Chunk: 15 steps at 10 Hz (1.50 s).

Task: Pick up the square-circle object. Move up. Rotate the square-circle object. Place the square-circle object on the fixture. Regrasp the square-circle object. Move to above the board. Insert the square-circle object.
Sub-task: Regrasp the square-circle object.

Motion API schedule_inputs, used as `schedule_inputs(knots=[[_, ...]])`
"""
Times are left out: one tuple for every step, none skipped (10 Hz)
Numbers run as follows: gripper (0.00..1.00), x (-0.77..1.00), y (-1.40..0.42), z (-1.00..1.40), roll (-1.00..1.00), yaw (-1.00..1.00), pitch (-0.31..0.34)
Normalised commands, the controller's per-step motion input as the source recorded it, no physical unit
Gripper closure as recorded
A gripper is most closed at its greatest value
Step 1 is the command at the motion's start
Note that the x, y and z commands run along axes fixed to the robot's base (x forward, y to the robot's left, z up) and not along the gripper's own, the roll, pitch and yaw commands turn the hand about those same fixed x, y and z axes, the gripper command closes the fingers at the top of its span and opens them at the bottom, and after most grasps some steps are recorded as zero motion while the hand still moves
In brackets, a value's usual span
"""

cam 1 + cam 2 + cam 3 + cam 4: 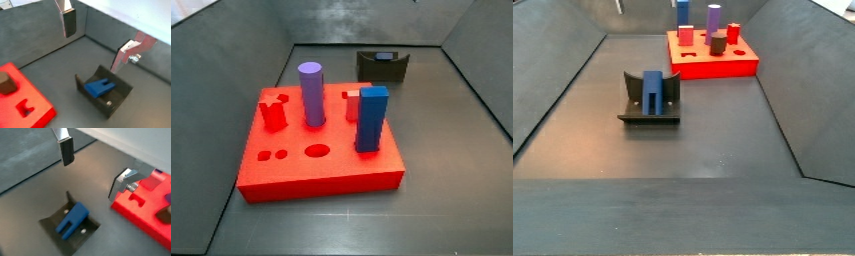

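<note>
Below the open, empty gripper (100,42), the small dark-blue plastic fork-shaped square-circle object (99,87) rests in the dark L-shaped fixture (115,98), seemingly light, rigid and smooth, best pinched across its flat upper sides.

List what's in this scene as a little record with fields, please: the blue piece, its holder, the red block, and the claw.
peg: blue, resting in the fixture, not held
fixture: dark bracket on the floor, apart from the board
board: red slab with holes, bearing a purple cylinder and a blue post
gripper: above the fixture, fingers apart, nothing between them
</note>
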Motion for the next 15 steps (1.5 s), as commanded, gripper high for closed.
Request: schedule_inputs(knots=[[0.00, -0.02, -0.02, 0.00, 1.00, 0.03, -0.009], [0.00, -0.02, -0.02, 0.00, 1.00, 0.03, -0.008], [0.00, -0.01, -0.02, 0.00, 1.00, 0.03, -0.003], [0.00, 0.00, -0.02, 0.00, 1.00, 0.03, 0.001], [0.00, 0.02, -0.02, -0.01, 1.00, 0.04, 0.009], [0.00, 0.02, -0.02, 0.00, 1.00, 0.04, 0.014], [0.00, 0.04, -0.03, -0.01, 1.00, 0.05, 0.031], [0.00, 0.05, -0.03, -0.01, 1.00, 0.05, 0.039], [0.00, 0.07, -0.03, -0.01, 1.00, 0.06, 0.063], [0.00, 0.08, -0.03, -0.01, 1.00, 0.07, 0.085], [0.00, 0.08, -0.04, -0.01, 1.00, 0.10, 0.115], [0.00, 0.08, -0.04, -0.02, 0.93, 0.11, 0.124], [0.00, 0.09, -0.04, -0.01, 0.67, 0.13, 0.115], [0.00, 0.09, -0.04, -0.02, 0.42, 0.15, 0.099], [0.00, 0.08, -0.02, -0.01, 0.28, 0.15, 0.081]])
